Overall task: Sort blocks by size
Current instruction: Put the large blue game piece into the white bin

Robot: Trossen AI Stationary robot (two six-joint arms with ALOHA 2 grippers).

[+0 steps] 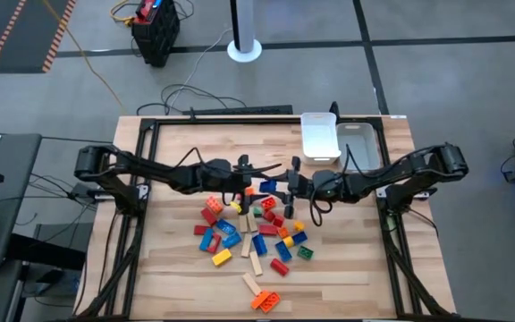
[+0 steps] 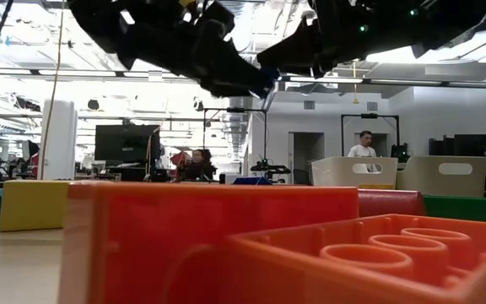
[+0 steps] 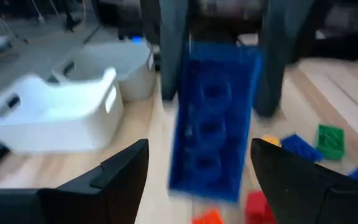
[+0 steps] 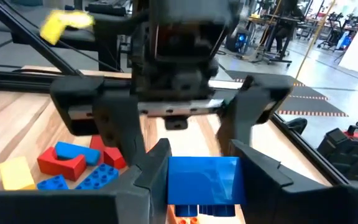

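Gripping blue block (image 4: 202, 181), right gripper (image 4: 194, 163) apparently faces left gripper (image 3: 197, 163).

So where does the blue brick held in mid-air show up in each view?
High view: blue brick at table centre, where the two arms meet.
Low view: only a blue edge near the top, probably it.
Left wrist view: large, centre.
Right wrist view: bottom centre, clamped in the right gripper.
Shared landmark: white trays, also seen in the low and left wrist views.
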